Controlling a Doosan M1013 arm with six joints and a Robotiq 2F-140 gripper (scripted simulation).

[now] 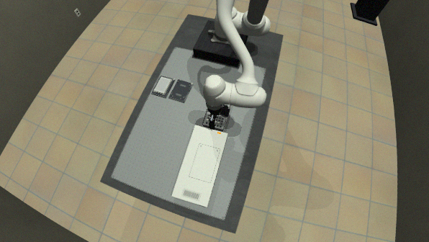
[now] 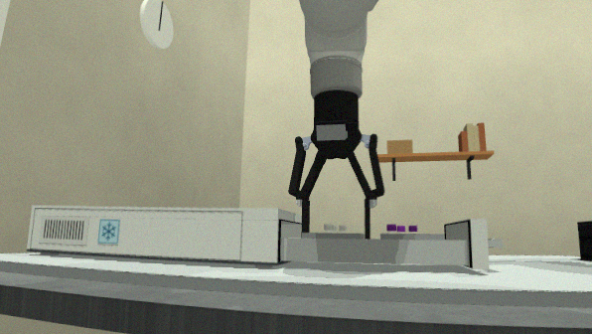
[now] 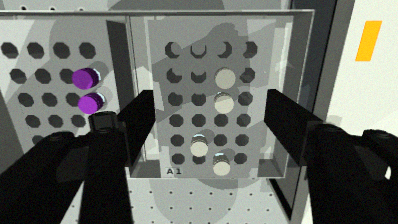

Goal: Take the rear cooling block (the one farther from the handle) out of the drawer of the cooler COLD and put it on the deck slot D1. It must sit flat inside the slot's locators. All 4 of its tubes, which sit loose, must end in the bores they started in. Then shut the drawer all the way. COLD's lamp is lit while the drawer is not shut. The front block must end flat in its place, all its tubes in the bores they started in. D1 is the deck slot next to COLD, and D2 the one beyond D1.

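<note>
COLD (image 1: 185,173) (image 2: 164,234) (image 3: 368,41) has its orange lamp (image 1: 219,133) lit; its drawer (image 2: 348,252) is open. The rear block (image 3: 186,110) (image 2: 330,236) sits in the drawer near the housing, with several pale-capped tubes standing in its bores. The front block (image 3: 37,87) (image 2: 422,236) sits toward the handle (image 2: 496,243); purple-capped tubes stand in it, partly hidden by a finger in the wrist view. My gripper (image 2: 336,235) (image 3: 209,105) is open, its fingers astride the rear block, tips about level with its top. D1 (image 1: 181,91) is a dark, empty slot.
D2 (image 1: 163,86), beyond D1, holds a white block-like object. The drawer's walls surround both blocks, its tall front panel (image 2: 479,244) at the handle end. The housing's front edge stands close beside one finger.
</note>
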